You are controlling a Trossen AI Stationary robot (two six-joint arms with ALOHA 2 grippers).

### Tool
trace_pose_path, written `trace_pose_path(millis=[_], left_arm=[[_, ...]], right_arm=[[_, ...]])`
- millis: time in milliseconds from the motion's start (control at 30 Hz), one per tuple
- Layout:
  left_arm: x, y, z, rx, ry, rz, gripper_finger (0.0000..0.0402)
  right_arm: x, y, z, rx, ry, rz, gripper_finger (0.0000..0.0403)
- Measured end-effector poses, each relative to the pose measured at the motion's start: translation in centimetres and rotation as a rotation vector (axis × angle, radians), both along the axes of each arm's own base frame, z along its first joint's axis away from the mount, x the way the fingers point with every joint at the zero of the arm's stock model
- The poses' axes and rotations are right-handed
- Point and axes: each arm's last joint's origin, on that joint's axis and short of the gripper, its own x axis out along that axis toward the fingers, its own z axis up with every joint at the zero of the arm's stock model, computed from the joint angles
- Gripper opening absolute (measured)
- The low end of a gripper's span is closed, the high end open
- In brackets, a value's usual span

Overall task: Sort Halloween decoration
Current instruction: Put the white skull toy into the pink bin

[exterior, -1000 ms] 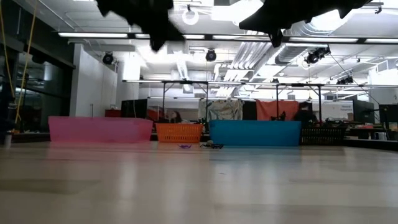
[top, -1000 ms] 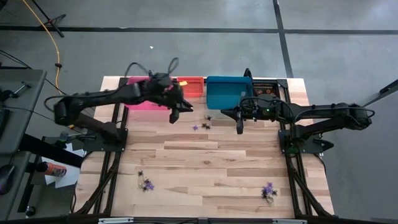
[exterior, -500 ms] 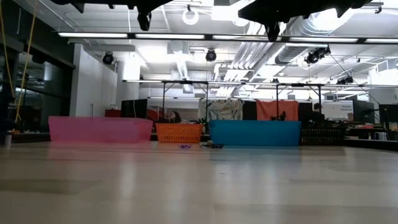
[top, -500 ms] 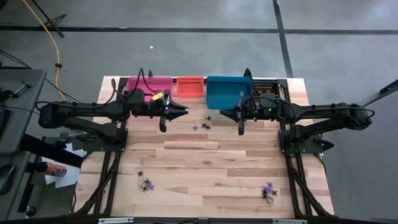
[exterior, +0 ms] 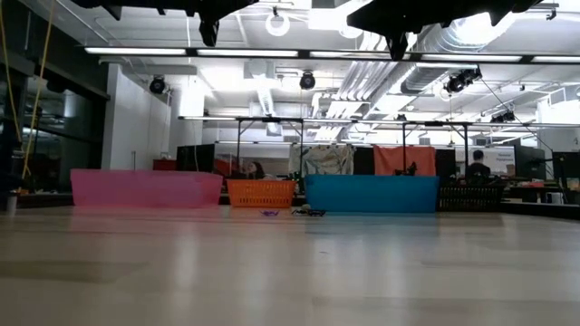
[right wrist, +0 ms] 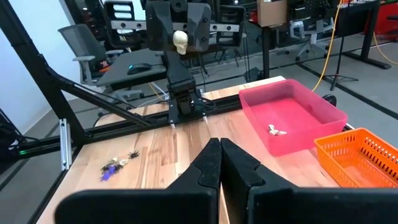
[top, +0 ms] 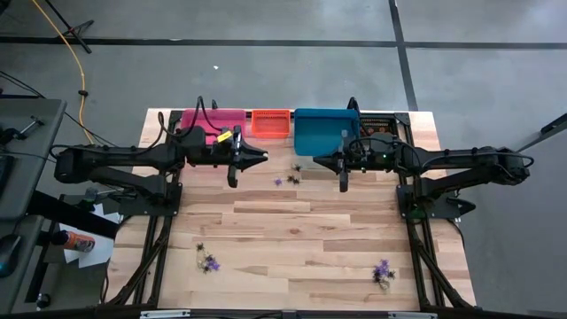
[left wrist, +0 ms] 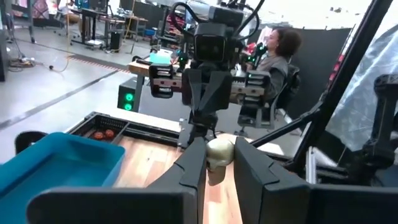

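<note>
While the right gripper (top: 344,185) is clenched empty, left gripper (top: 232,180) grasps pale skull (left wrist: 219,154), orientation unclear.

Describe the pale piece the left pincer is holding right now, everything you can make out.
It is a small skull trinket, pale whitish with a smooth, rounded crown, plastic by the look of it. The left pincer is shut on it, one dark finger on each side, and nothing else touches it. From the right wrist view the skull trinket faces outward with dark eye sockets showing. It is held in the air above the table, just in front of the orange basket.
</note>
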Motion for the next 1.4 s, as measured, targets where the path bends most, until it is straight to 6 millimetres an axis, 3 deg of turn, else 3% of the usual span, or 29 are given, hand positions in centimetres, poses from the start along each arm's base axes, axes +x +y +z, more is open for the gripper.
trace_pose_path(millis=[133, 300, 567, 733, 900, 1200, 1400], left_arm=[[-0.6, 1.6, -0.5, 0.021, 0.073, 0.144, 0.0042], [-2.5, 6.1, -2.5, -0.109, 0.282, 0.494, 0.0042], [-7.3, 13.2, -9.0, -0.472, 0.743, 0.886, 0.0042], [-9.2, 15.4, -12.4, -0.662, 0.924, 0.932, 0.0042], [-9.7, 17.0, -14.7, -0.767, 1.049, 0.977, 0.0042], [-8.2, 19.5, -14.9, -0.752, 1.166, 1.024, 0.0076], [-8.2, 19.7, -15.6, -0.763, 1.2, 1.024, 0.0105]], right_arm=[[0.0, 0.0, 0.0, 0.003, 0.0, -0.001, 0.0], [0.0, 0.0, 0.0, 0.006, 0.0, -0.001, 0.0], [0.0, -0.1, 0.0, 0.003, 0.001, -0.026, 0.0], [0.0, -0.1, -0.1, 0.003, 0.016, -0.052, 0.0], [-0.1, -0.2, -0.2, 0.002, 0.024, -0.069, 0.0], [-0.1, -0.3, -0.4, 0.044, 0.035, -0.106, 0.0], [-0.2, -0.3, -0.7, 0.075, 0.065, -0.112, 0.0]])
